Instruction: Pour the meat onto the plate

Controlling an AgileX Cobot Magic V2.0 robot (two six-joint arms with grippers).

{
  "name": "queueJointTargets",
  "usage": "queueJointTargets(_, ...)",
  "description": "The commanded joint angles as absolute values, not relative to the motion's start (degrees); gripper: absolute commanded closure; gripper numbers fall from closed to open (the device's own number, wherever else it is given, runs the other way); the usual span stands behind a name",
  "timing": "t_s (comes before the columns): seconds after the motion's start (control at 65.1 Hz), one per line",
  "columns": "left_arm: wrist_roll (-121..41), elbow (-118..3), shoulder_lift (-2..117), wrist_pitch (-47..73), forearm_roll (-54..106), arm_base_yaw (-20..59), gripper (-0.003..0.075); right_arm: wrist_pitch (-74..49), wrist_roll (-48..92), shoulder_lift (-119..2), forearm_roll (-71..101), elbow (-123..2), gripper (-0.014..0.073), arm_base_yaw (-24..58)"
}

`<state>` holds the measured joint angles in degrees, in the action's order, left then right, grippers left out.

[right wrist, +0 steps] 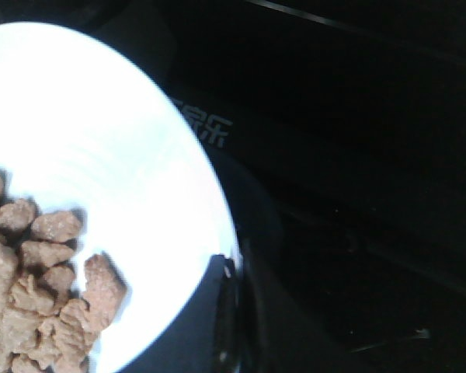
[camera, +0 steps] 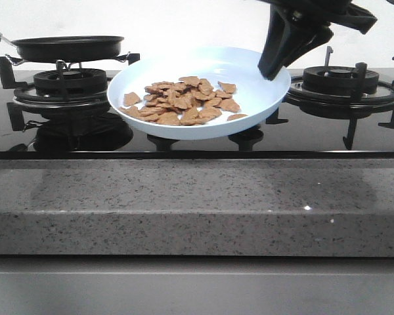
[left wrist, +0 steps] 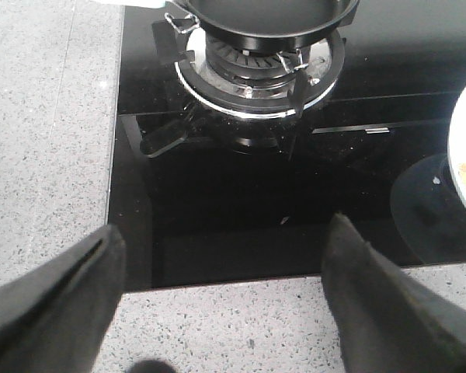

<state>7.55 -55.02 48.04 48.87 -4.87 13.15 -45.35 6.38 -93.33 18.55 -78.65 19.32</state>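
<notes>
Both tools differ: right tool clamps the plate rim, left tool, wrist-view only, gapes apart

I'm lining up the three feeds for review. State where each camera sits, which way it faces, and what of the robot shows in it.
Front view: low at the counter edge, facing forward over the stove; shows the right gripper holding the plate of meat.
Left wrist view: above the stove's near edge, looking down toward the frying pan; the left gripper is open and empty.
Right wrist view: close over the plate; one dark finger at its rim.
Shared: all three catch the plate.
</notes>
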Motion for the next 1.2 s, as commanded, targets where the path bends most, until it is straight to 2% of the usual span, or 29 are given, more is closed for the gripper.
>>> queueJointTargets(0.0, 8.09, -56.40, 47.59, 45.20, -5.35, 13.66, 0.0207, -42.95, 6.59, -90.23, 20.00, -80.22, 0.0663, 19.31)
queueJointTargets(0.799, 8.09, -56.40, 47.72, 45.07, -5.35, 13.66, 0.0207, -44.51, 6.59, -90.23, 19.79, -82.50, 0.0663, 17.71)
queueJointTargets(0.983, 8.09, -56.40, 47.72, 45.07, -5.35, 13.66, 0.0207, -49.64, 6.59, -91.62, 22.99, -88.68, 0.0663, 11.68)
queueJointTargets(1.183, 8.09, -56.40, 47.72, 45.07, -5.35, 13.66, 0.0207, -56.20, 6.59, -98.97, 24.66, -100.38, 0.0663, 7.90)
